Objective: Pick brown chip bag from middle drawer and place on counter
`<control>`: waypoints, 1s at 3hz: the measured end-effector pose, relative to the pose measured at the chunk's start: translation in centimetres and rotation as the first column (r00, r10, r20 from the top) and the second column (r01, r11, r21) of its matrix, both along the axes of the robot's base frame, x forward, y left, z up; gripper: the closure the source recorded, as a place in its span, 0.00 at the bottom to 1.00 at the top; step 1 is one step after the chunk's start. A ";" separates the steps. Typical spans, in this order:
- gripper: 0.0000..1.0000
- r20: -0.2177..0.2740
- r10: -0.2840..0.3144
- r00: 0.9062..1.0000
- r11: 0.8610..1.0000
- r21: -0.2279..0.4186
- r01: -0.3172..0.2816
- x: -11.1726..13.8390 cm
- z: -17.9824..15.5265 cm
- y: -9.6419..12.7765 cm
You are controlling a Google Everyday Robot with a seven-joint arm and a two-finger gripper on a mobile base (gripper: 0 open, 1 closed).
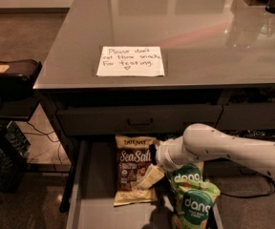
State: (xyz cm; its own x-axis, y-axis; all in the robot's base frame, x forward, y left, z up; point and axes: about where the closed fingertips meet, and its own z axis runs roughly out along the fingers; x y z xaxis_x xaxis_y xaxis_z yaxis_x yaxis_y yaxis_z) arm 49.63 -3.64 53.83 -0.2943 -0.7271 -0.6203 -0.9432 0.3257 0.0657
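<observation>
The brown chip bag [132,168] lies flat on the floor of the open middle drawer [97,190], below the counter's front edge, with its "Sea Salt" lettering facing up. My gripper [150,177] reaches into the drawer from the right on a white arm. It sits at the bag's lower right edge, touching or just over it. The counter [199,27] is glossy grey and holds a white handwritten note [130,61] near its front.
Two green "dang" bags [195,202] lie in the drawer right of the brown bag, partly under my arm. A closed drawer with a recessed handle [140,121] sits just above. A black crate [1,168], other dark gear and cables stand at the left.
</observation>
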 end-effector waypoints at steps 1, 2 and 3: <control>0.00 0.039 -0.008 0.999 1.000 -0.005 0.008 0.1 -2.6 -0.4; 0.00 0.089 -0.027 0.996 1.000 0.006 0.027 1.5 -4.6 -0.8; 0.00 0.123 -0.041 0.992 0.999 0.013 0.039 2.9 -6.2 -0.7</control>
